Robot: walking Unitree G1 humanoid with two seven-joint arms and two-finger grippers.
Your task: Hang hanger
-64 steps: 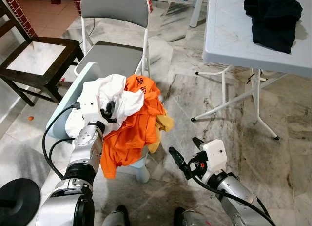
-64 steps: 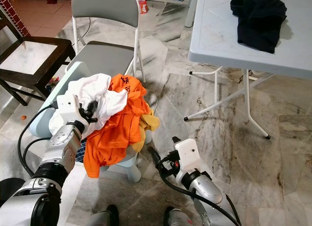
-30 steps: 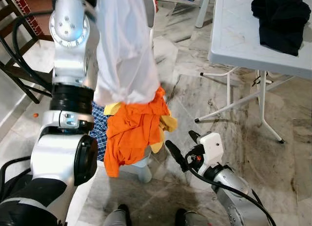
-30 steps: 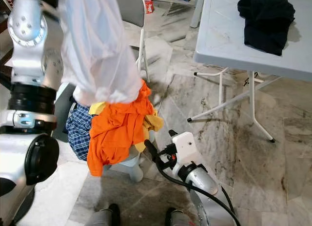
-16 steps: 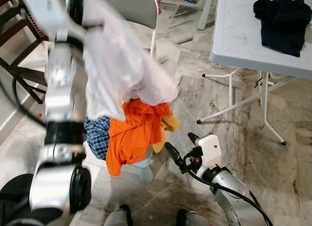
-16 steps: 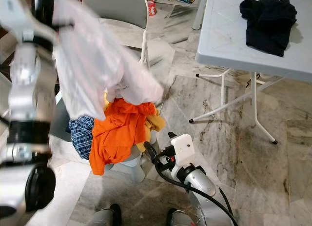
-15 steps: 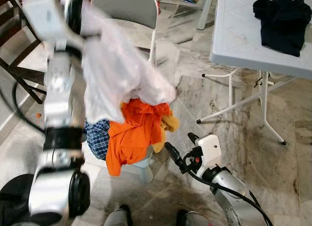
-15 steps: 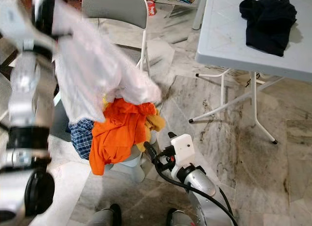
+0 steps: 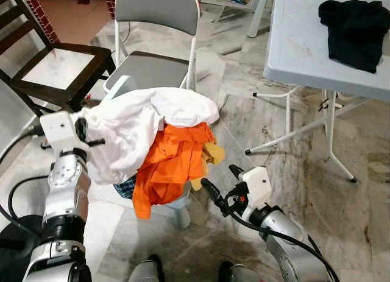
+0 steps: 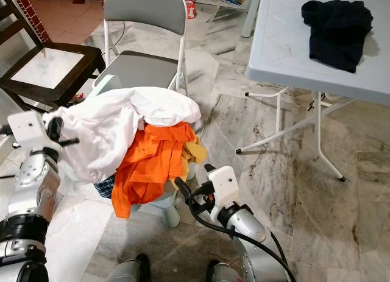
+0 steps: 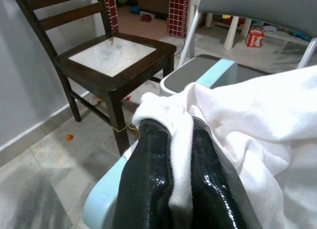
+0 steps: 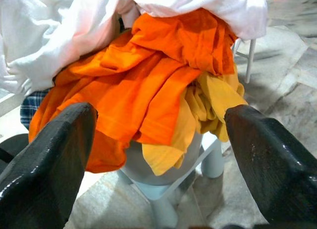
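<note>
The left gripper (image 11: 171,189) is pinching the white shirt (image 9: 143,126) beside the orange shirt (image 9: 173,163). The right gripper (image 12: 158,155) is waiting spread wide below it. Guessing the white one's moving over that pile, not dragging it off.

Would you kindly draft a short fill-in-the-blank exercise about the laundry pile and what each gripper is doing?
The left gripper is shut on the ____ garment.
Under it on the pile lies an ____ shirt.
The right gripper, beside the pile, has its fingers ____.
The black cloth lies on the white ____.

Missing words: white; orange; open; table
</note>
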